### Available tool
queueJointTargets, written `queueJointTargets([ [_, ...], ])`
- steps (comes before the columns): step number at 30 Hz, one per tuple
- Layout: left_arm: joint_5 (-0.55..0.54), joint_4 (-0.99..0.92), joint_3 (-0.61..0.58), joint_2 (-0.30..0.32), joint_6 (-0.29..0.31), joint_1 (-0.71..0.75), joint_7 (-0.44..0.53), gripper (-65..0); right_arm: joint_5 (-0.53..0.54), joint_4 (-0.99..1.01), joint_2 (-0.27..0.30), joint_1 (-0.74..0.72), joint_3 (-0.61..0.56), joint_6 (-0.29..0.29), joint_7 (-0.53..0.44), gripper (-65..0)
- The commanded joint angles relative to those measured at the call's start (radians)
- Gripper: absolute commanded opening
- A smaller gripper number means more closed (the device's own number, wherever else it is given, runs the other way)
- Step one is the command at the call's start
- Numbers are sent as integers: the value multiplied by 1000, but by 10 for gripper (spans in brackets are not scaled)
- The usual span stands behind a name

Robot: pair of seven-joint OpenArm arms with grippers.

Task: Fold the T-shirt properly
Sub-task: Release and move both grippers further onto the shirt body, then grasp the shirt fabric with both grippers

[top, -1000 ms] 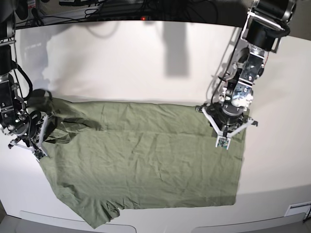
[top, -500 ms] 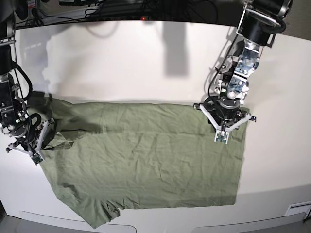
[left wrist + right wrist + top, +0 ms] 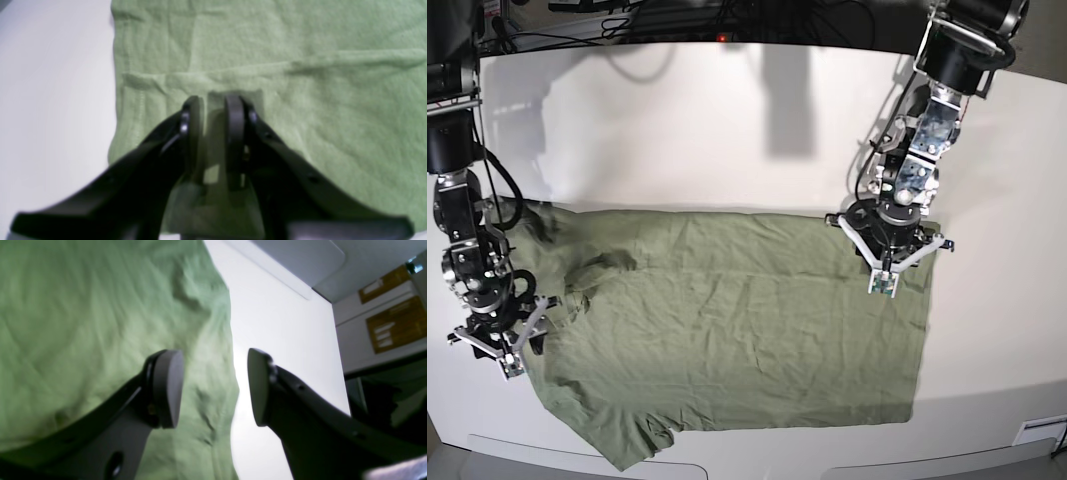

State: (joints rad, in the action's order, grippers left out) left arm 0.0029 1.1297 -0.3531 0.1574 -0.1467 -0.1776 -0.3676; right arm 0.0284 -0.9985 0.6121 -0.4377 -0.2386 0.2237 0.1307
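The T-shirt (image 3: 727, 320) is lying spread and wrinkled on the white worktop (image 3: 677, 130); a fold is being shown already; nothing is being gripped by the left fingers (image 3: 235, 115); the right fingers (image 3: 168, 386) are being held apart, empty

The left arm's matte black two-fingered plastic gripper (image 3: 213, 110) is showing small bright rivets just behind its rounded tips. The right arm's matching dark gripper (image 3: 215, 386) is showing flat grey oval pads (image 3: 168, 388) at its tips, with screw holes further back along each finger. Above both claws — black motor housings, silver brackets and looping black cables.
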Motion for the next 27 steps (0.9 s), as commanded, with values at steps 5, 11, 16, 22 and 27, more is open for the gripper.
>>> queueJointTargets([
  [5,24,-3,3,4,2,20,-65,-517,1,-12,-10,-25,8,-11,88,-333],
  [11,34,-3,3,5,1,42,-49,-517,32,-19,18,-24,8,235,242,-333],
  [16,34,-3,3,5,1,42,-47,-517,182,-78,59,-25,8,443,390,-333],
  [22,34,-3,3,4,1,42,-48,-517,341,-117,66,-24,8,474,648,-333],
  [27,34,-3,3,4,1,43,-51,-517,368,-93,51,-22,8,462,642,-333],
])
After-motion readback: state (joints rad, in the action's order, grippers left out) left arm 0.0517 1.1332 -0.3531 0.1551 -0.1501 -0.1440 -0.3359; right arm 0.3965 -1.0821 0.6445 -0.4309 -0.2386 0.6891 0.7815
